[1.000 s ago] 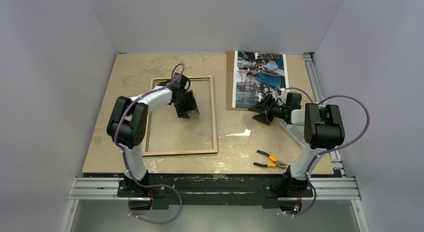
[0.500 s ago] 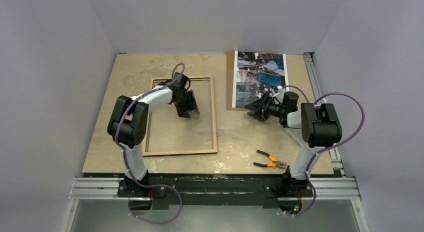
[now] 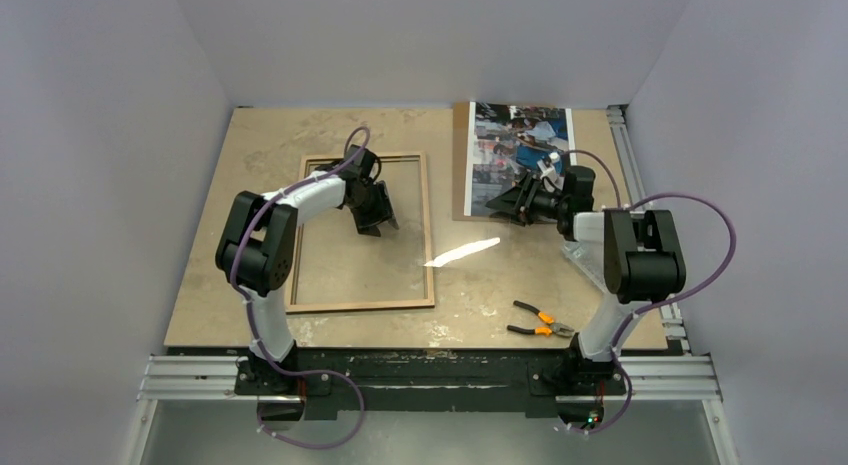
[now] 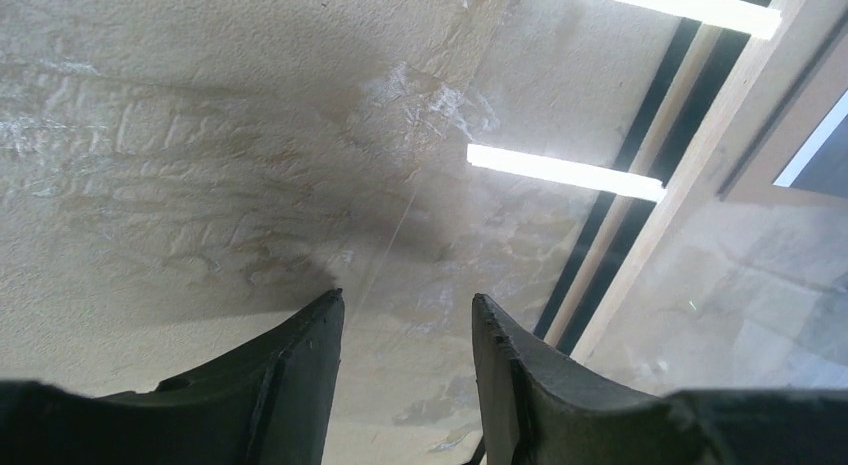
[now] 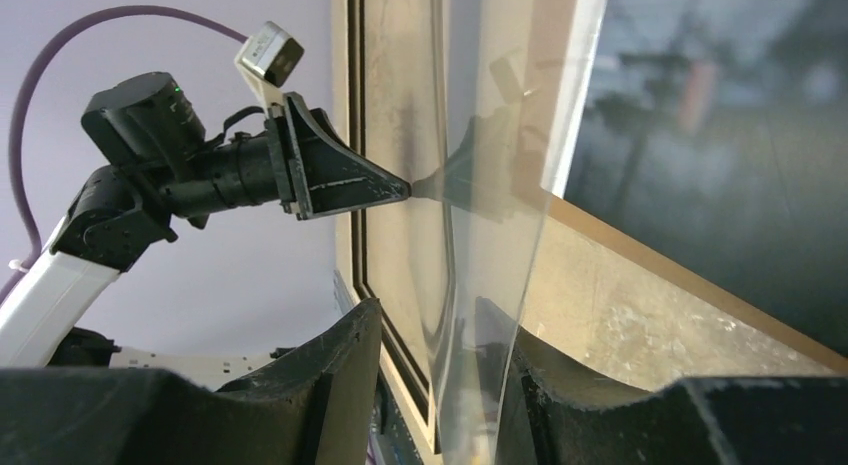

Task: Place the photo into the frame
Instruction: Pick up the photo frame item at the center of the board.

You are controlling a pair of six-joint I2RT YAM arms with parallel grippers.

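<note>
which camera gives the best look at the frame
The top external view: the frame lies flat on the table, wood-coloured side up, with its whole outline in sight apart from where the left arm crosses it. The left wrist view catches only a stretch of one rail. The right wrist view shows part of it at a steep angle.

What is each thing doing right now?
frame: flat, wood back up.
photo: picture side up on the brown board.
left gripper: open, tips down inside the frame.
right gripper: open around the clear sheet.
clear sheet: one edge lifted.
pliers: lying on the table.
</note>
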